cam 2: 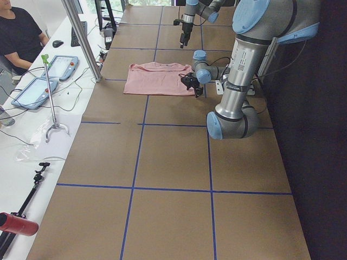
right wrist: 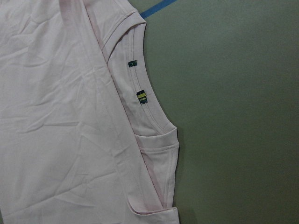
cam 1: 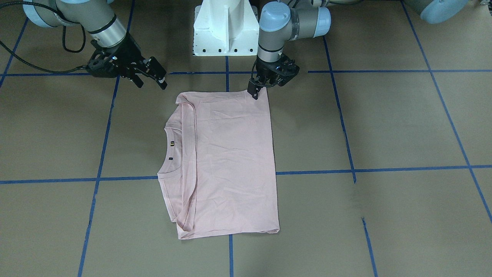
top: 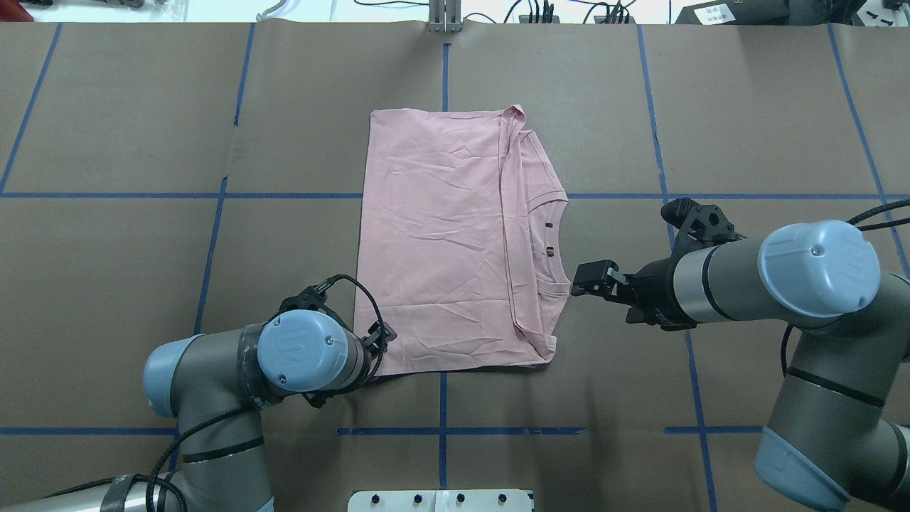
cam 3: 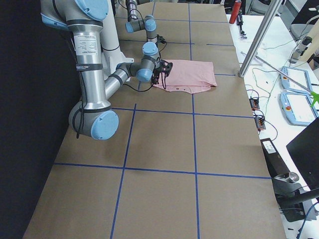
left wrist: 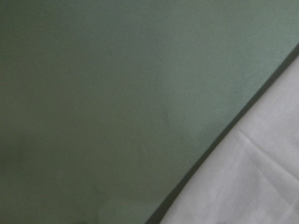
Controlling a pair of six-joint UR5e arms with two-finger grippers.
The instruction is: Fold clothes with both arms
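The pale pink T-shirt (cam 1: 230, 161) lies folded flat on the brown table (cam 1: 384, 127), its ribbed collar (top: 551, 242) towards my right arm. No print shows. My left gripper (cam 1: 256, 91) points down at the shirt's near corner and one fingertip (cam 1: 254, 93) touches it; the jaws are open. The left wrist view shows only the table and a pale cloth edge (left wrist: 252, 182). My right gripper (cam 1: 152, 81) is open and empty, off the cloth near the collar side (top: 589, 279). The right wrist view shows the collar (right wrist: 145, 107).
The white pedestal base (cam 1: 225, 29) stands just behind the shirt. Blue tape lines (cam 1: 384, 169) cross the table. In the left exterior view a metal post (cam 2: 81, 38), tablets and cables stand at the table's far side, where a person sits.
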